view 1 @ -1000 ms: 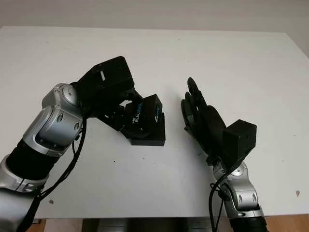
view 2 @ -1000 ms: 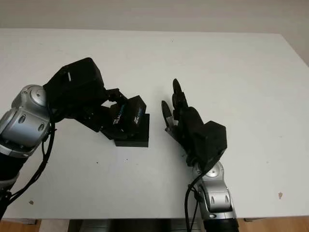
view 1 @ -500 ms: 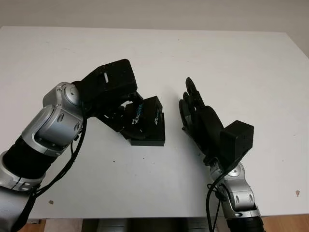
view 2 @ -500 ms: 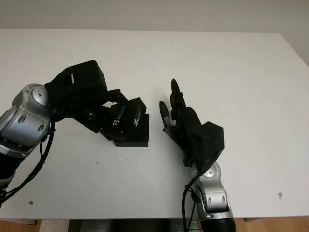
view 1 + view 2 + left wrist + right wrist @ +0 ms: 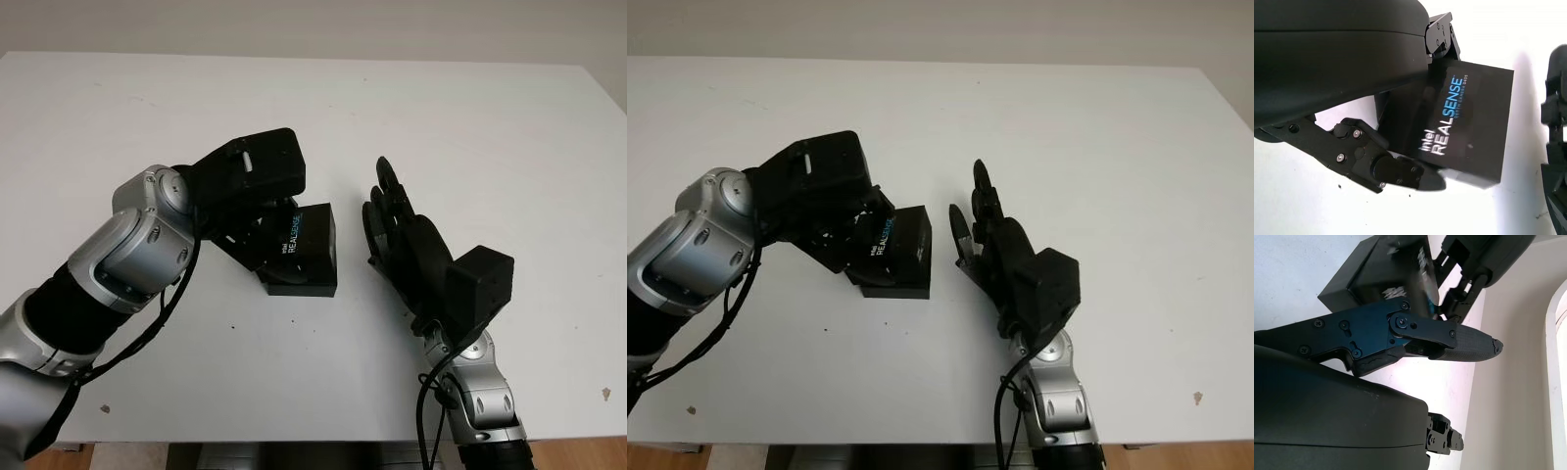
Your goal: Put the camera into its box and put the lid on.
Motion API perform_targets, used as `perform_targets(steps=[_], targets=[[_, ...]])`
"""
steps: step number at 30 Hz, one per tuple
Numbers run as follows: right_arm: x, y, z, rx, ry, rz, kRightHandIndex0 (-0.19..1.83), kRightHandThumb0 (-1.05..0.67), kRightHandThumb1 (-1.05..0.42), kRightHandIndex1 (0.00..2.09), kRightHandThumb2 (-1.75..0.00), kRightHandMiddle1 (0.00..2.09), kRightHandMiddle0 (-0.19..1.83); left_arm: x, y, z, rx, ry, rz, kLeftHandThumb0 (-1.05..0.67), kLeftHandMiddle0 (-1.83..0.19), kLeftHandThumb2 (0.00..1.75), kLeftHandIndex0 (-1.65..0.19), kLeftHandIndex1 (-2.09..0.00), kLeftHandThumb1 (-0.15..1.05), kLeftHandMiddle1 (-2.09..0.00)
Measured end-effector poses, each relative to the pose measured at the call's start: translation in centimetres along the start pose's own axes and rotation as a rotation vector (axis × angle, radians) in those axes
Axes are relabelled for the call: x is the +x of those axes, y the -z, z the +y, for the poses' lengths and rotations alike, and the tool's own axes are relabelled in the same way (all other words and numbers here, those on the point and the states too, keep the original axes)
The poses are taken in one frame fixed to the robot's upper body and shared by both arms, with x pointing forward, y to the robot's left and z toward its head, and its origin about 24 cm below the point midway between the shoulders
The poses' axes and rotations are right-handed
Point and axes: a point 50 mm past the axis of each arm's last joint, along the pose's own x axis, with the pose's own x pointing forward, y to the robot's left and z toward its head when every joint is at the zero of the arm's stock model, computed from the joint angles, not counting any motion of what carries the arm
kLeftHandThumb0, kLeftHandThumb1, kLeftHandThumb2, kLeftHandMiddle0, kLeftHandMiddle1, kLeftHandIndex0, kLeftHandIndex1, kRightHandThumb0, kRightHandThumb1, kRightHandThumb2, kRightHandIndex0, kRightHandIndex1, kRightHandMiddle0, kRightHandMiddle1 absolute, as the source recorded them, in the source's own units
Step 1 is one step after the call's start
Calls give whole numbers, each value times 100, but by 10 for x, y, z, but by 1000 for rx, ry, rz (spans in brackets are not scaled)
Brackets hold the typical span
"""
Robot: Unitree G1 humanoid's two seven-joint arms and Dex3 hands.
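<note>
Swung flatter since a second ago, left hand point(image 5: 257, 211) clamped on lid point(image 5: 306, 240) over box point(image 5: 302, 284) at tabletop point(image 5: 490, 127) centre; stiff, light card, best pinched by edges; right hand point(image 5: 402, 240) open at 3 o'clock.

Lab-like room: bare white table point(image 5: 490, 127), plain wall point(image 5: 313, 24)

The left arm reaches in from the worktop's near left corner, elbow bent, its left hand point(image 5: 263, 211) near the middle with fingers curled around the lid point(image 5: 306, 243). The right hand point(image 5: 404, 243) stands open, edge-up, fingers pointing toward the far edge.
</note>
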Motion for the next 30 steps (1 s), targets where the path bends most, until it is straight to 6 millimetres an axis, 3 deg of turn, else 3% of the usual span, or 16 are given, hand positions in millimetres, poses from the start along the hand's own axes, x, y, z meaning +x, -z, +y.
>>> perform_targets(steps=[3, 6, 13, 14, 16, 18, 21, 26, 30], targets=[[0, 0, 0, -8, 0, 2, -15, -74, -105, 6, -59, 6, -12, -2, -2, -2, 1, 6, 10, -58, 19, 46, 19, -3, 105, -53], [0, 1, 1, -10, -1, 3, -14, -74, -105, 6, -58, 6, -12, -3, -4, -3, 2, 12, 9, -56, 19, 45, 15, -1, 105, -64], [0, 2, 1, -6, -2, 3, -15, -74, -105, 6, -58, 6, -11, -6, -5, -7, 25, 32, 1, -58, 19, 45, 19, 0, 105, -13], [0, 2, 1, -6, -3, 3, -15, -74, -105, 6, -58, 6, -11, -6, -5, -7, 29, 33, 0, -58, 13, 44, 19, 0, 105, -14], [0, 2, 1, -7, -3, 3, -15, -74, -105, 6, -58, 6, -11, -7, -5, -7, 65, 31, -13, -59, 16, 43, 19, 0, 105, -37], [0, 2, 1, -8, -3, 4, -15, -75, -105, 6, -58, 6, -11, -7, -6, -8, 132, 28, -25, -58, 19, 42, 19, 0, 105, -31], [0, 2, 1, -9, -3, 4, -15, -75, -105, 6, -58, 6, -11, -8, -5, -9, 188, 29, -30, -54, 19, 39, 19, 0, 105, -3], [0, 2, 1, -11, -3, 4, -14, -74, -105, 6, -58, 6, -11, -11, -4, -10, 356, 20, -68, -54, 19, 35, 19, 0, 105, 0], [0, 2, 1, -11, -3, 4, -14, -74, -105, 6, -58, 6, -11, -14, -1, -10, 671, -25, -115, -63, 19, 44, 19, 0, 105, 0]])
